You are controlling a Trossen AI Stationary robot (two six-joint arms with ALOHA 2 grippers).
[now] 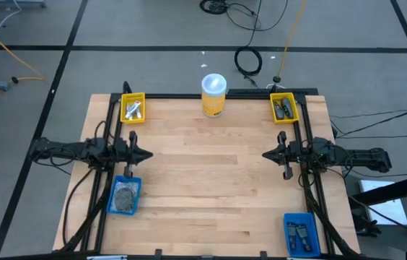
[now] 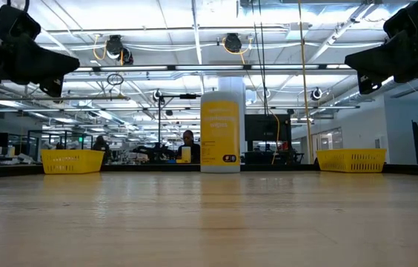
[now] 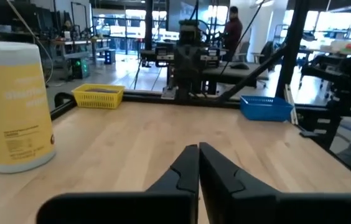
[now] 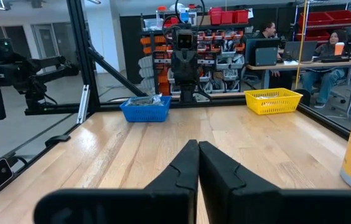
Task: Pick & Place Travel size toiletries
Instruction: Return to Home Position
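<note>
Travel size toiletries [image 1: 132, 110] lie in four bins at the edges of the wooden table [image 1: 211, 180], and none of them is in a gripper. White tubes [image 1: 133, 108] are in the left yellow bin [image 1: 133, 96] at the far left corner. Dark grey pieces [image 1: 285, 108] are in the right yellow bin [image 1: 283, 95] at the far right corner. Greyish items in clear wrappers [image 1: 124, 196] fill the left blue bin [image 1: 125, 179] at the left edge, and dark items [image 1: 301, 235] lie in the right blue bin [image 1: 299, 215] at the near right corner. Between the two yellow bins stands the yellow canister [image 1: 213, 97] with a white lid. Its label carries white and dark writing, but the letters are too blurred to read, and I can make out no brand. The left gripper [image 1: 148, 154] hangs above the left side of the table with its jaws closed, tip against tip, and it holds nothing. The right gripper [image 1: 265, 154] faces it from the right side, also closed on nothing. Both point toward the middle of the table. The left blue bin is near the left gripper, on its near side. Each yellow bin is just beyond the gripper on its side, and only the right blue bin is well apart from both grippers.
</note>
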